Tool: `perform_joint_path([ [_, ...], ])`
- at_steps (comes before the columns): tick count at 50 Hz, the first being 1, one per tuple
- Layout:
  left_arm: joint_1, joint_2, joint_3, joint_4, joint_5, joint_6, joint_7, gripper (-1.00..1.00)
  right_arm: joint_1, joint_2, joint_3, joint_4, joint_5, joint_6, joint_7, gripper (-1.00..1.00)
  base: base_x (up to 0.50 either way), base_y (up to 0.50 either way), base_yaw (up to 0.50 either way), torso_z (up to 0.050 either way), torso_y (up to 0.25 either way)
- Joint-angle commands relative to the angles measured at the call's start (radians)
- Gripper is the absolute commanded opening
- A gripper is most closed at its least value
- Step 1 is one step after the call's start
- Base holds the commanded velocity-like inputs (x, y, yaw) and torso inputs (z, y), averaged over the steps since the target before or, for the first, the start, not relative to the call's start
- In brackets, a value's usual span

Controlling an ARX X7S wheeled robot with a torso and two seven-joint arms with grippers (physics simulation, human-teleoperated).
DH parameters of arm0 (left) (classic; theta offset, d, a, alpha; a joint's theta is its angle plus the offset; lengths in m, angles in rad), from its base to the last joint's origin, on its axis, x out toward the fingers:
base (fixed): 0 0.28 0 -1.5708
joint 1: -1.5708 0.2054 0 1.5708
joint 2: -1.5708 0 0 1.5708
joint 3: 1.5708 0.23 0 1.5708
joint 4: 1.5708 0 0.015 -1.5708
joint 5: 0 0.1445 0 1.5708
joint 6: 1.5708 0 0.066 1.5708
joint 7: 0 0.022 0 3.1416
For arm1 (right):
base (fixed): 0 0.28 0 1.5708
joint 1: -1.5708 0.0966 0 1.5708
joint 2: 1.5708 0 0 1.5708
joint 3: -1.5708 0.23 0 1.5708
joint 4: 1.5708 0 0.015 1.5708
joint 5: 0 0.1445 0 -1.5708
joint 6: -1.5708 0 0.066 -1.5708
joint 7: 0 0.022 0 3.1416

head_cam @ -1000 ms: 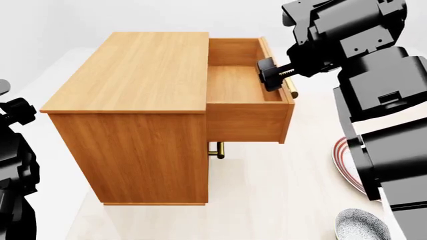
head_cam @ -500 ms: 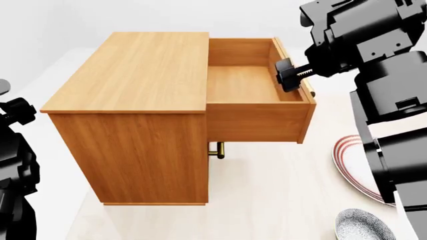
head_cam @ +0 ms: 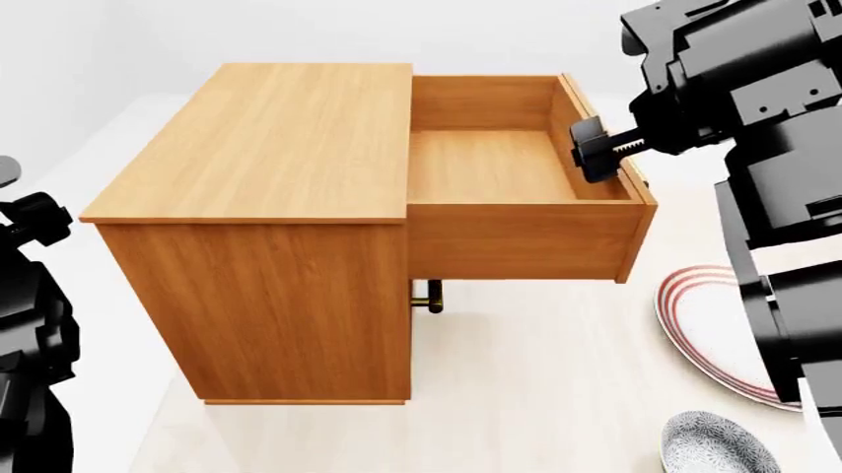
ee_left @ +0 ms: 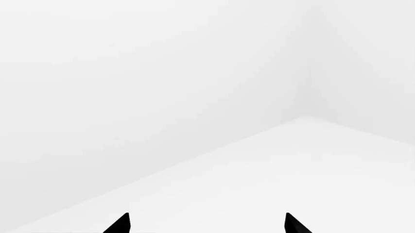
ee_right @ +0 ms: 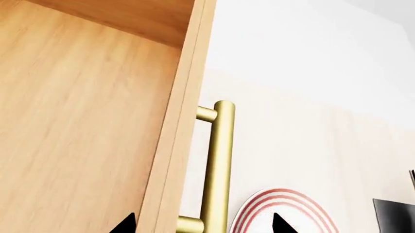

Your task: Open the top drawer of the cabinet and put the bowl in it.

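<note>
The top drawer (head_cam: pixel 494 163) gapes unobstructed from above, save the right pincer (head_cam: pixel 598 150) straddling its front panel.

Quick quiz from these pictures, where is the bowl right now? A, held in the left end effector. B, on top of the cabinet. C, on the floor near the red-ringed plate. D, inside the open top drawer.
C: the bowl sits low beside the plate, while the top drawer is open and shows only bare wood inside.

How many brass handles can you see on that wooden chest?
2: one on the open top drawer, brass handle; another peeking beneath it. A third may be hidden.
</note>
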Motion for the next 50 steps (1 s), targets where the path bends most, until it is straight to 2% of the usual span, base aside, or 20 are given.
perform_joint_path([
  [1, -0.001, 0.000, -0.002, 0.000, 0.000, 0.001, 0.003, 1.00, -0.011, 0.017, -0.074, 0.037, -0.076, -0.023, 0.027, 1.00, 0.00, 0.00, 0.00, 0.000, 0.000],
  [14, 0.000, 0.000, -0.004, 0.000, 0.000, 0.004, 0.007, 1.00, 0.005, 0.017, -0.110, 0.094, -0.106, -0.063, 0.041, 1.00, 0.00, 0.00, 0.00, 0.000, 0.000],
  [20, 0.000, 0.000, -0.004, 0.000, 0.001, 0.005, 0.007, 1.00, 0.057, 0.028, 0.024, 0.073, -0.030, -0.091, 0.067, 1.00, 0.00, 0.00, 0.00, 0.000, 0.000],
  [27, 0.000, 0.001, 0.000, 0.000, 0.002, 0.005, 0.005, 1.00, 0.118, 0.075, 0.154, -0.099, 0.050, 0.005, 0.069, 1.00, 0.00, 0.00, 0.00, 0.000, 0.000],
  [34, -0.001, 0.001, 0.002, 0.000, 0.001, 0.003, 0.003, 1.00, 0.136, 0.140, 0.217, -0.316, 0.091, 0.143, 0.075, 1.00, 0.00, 0.00, 0.00, 0.000, 0.000],
  [40, 0.000, 0.001, 0.004, 0.000, 0.002, 0.005, 0.002, 1.00, 0.105, 0.213, 0.330, -0.586, 0.144, 0.300, 0.114, 1.00, 0.00, 0.00, 0.00, 0.000, 0.000],
  [41, 0.000, 0.001, 0.005, 0.000, 0.002, 0.006, 0.002, 1.00, 0.110, 0.246, 0.337, -0.604, 0.259, 0.302, 0.194, 1.00, 0.00, 0.00, 0.00, 0.000, 0.000],
  [43, 0.000, 0.001, 0.005, 0.000, 0.002, 0.006, 0.003, 1.00, 0.116, 0.345, 0.323, -0.652, 0.559, 0.302, 0.474, 1.00, 0.00, 0.00, 0.00, 0.000, 0.000],
  [44, 0.000, 0.000, 0.006, 0.000, 0.001, 0.006, 0.004, 1.00, 0.099, 0.380, 0.360, -0.698, 0.709, 0.302, 0.588, 1.00, 0.00, 0.00, 0.00, 0.000, 0.000],
  [46, 0.002, 0.000, 0.006, 0.000, 0.001, 0.008, 0.004, 1.00, 0.068, 0.470, 0.383, -0.817, 1.009, 0.301, 0.745, 1.00, 0.00, 0.00, 0.00, 0.000, 0.000],
  [50, 0.002, 0.000, 0.008, 0.000, 0.001, 0.010, 0.006, 1.00, -0.018, 0.624, 0.458, -0.961, 1.418, 0.298, 1.025, 1.00, 0.00, 0.00, 0.00, 0.000, 0.000],
])
